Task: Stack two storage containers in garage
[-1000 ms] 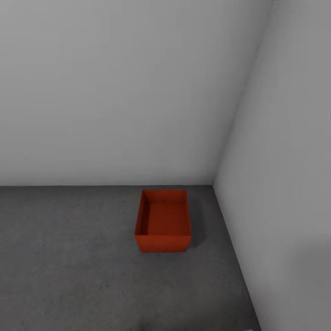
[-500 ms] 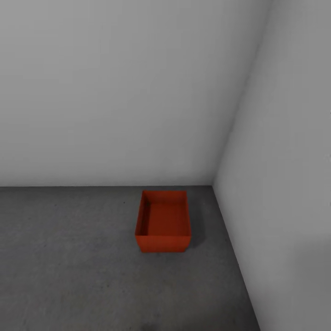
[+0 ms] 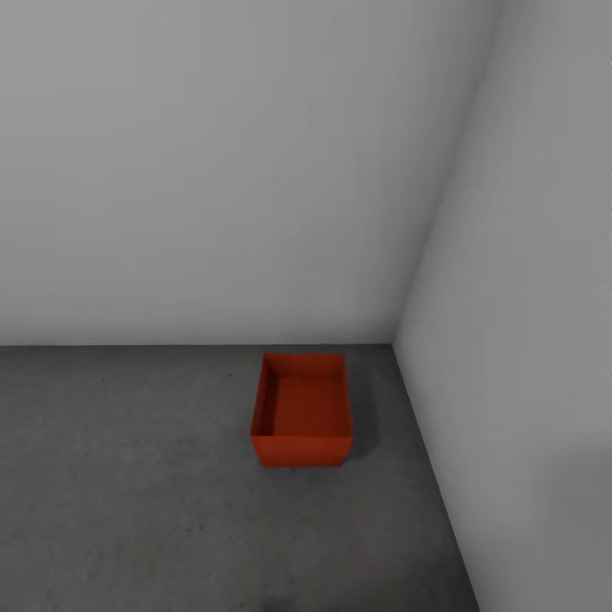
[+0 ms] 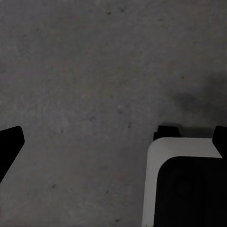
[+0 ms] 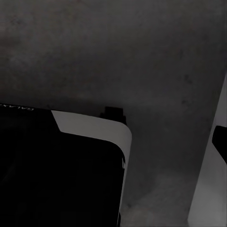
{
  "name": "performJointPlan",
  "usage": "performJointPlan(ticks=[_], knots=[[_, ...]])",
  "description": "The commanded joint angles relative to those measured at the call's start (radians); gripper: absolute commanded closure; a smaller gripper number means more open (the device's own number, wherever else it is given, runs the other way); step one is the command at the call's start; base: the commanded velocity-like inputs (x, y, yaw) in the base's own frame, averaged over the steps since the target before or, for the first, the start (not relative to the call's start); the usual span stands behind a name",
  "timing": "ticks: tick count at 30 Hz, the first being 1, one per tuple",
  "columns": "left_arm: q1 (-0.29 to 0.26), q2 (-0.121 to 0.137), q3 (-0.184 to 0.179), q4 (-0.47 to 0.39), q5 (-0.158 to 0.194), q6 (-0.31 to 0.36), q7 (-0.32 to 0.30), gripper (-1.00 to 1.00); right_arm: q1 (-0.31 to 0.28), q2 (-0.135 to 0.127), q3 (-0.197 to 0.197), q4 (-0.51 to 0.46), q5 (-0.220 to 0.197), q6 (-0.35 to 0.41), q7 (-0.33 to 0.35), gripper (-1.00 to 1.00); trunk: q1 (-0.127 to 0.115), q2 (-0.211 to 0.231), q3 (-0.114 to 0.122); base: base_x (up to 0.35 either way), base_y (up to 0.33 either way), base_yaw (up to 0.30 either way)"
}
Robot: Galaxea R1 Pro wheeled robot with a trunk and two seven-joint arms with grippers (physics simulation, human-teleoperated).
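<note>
Container [image 3: 302,412] sat open-top on garage floor [image 3: 127,476] near wall corner [image 3: 393,342] | step: 1 placed, 2nd box to fetch & stack | grippers: finger state can't tell.

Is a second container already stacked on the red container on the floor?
No, the storage container sits alone and open on the floor, nothing on top.

A rust-red rectangular open-top storage container [image 3: 302,410] with plain, unmarked walls is seen in the head view, its inside a slightly darker red in shadow. The dark grey concrete floor [image 3: 127,493] beneath it is mottled with lighter and darker specks. The smooth walls [image 3: 212,170] are rendered in flat white-grey. In the left wrist view, a robot base [image 4: 187,184] in white and black is shown over the grey floor.
</note>
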Motion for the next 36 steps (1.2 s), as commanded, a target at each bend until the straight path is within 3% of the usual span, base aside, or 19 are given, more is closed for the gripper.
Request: performJointPlan(ticks=[1, 4, 13, 19, 28, 36], knots=[[-0.002, -0.001, 0.007, 0.005, -0.005, -0.007, 0.002, -1.00, -0.002, 0.000, 0.006, 0.005, -0.006, -0.008, 0.004, -1.00, -0.004, 0.006, 0.002, 0.000, 0.000, 0.000], [-0.002, -0.002, 0.007, 0.005, -0.005, -0.007, 0.002, -1.00, -0.002, 0.000, 0.006, 0.005, -0.006, -0.008, 0.004, -1.00, -0.015, 0.027, 0.012, 0.000, 0.000, 0.000], [-0.002, -0.005, 0.006, 0.004, -0.006, -0.007, -0.002, -1.00, -0.002, 0.000, 0.006, 0.005, -0.006, -0.008, 0.004, -1.00, -0.015, 0.027, 0.012, 0.000, 0.000, 0.000], [-0.002, -0.040, 0.006, 0.005, -0.008, -0.007, -0.005, -1.00, -0.002, 0.000, 0.006, 0.005, -0.006, -0.008, 0.004, -1.00, -0.015, 0.027, 0.012, 0.000, 0.000, 0.000], [0.001, -0.111, 0.006, 0.006, -0.008, -0.006, -0.006, -1.00, -0.002, 0.000, 0.006, 0.005, -0.006, -0.008, 0.004, -1.00, -0.015, 0.027, 0.012, 0.000, 0.000, 0.000], [0.003, -0.117, 0.006, 0.006, -0.008, -0.006, -0.006, -1.00, -0.002, 0.000, 0.006, 0.005, -0.006, -0.008, 0.004, -1.00, -0.015, 0.027, 0.012, 0.000, 0.000, 0.000]])
